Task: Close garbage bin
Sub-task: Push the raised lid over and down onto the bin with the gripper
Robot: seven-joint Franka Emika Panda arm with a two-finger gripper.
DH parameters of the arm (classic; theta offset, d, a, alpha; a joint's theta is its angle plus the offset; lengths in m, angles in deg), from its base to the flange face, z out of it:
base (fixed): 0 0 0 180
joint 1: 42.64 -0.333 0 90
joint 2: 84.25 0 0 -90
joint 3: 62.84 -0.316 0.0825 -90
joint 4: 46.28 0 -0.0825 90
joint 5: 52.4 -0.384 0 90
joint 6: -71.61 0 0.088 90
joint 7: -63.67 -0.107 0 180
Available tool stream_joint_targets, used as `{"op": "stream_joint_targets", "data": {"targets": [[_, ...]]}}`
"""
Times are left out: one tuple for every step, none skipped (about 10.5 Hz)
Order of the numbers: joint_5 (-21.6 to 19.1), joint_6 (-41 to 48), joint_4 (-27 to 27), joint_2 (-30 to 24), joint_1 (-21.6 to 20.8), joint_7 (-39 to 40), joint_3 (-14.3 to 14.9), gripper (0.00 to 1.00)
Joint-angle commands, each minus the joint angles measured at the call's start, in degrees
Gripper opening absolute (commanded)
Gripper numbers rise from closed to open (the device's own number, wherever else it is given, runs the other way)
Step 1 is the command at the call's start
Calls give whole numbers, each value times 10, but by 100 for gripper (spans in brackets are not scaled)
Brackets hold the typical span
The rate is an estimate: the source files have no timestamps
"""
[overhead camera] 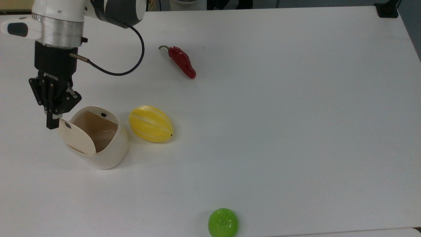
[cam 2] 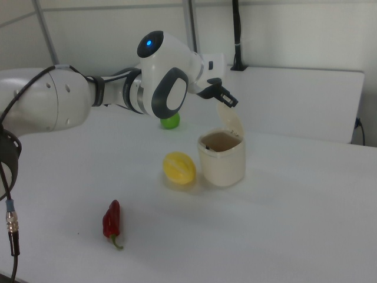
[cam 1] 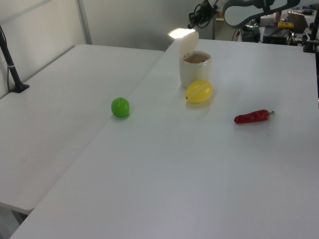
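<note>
Cream garbage bin [overhead camera: 108, 151], lid open, tool [overhead camera: 52, 124] seemingly touching lid

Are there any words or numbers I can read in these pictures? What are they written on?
"ROBOTIQ" in small white letters on the black body of the gripper, seen in the top view.
The garbage bin carries small black marks on its lid and inner rim, but they are not letters I can read.
The melon, the chili, the green ball and the table bear no writing.
</note>
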Motion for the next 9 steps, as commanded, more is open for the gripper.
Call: {"op": "stream_joint_targets", "data": {"targets": [[3,55,0,-6,-7,9,-4,0],[3,95,2,-8,-7,15,-5,0],[-1,139,2,-13,-8,35,-6,0],[-4,175,2,-16,-10,48,-6,0],[-8,195,3,-16,-15,50,-6,0],[-8,207,3,-16,-18,50,-6,0],[-6,219,1,-16,-25,51,-6,0],[-6,239,1,-15,-27,51,-6,0],[-5,259,0,-15,-29,51,-6,0]]}}
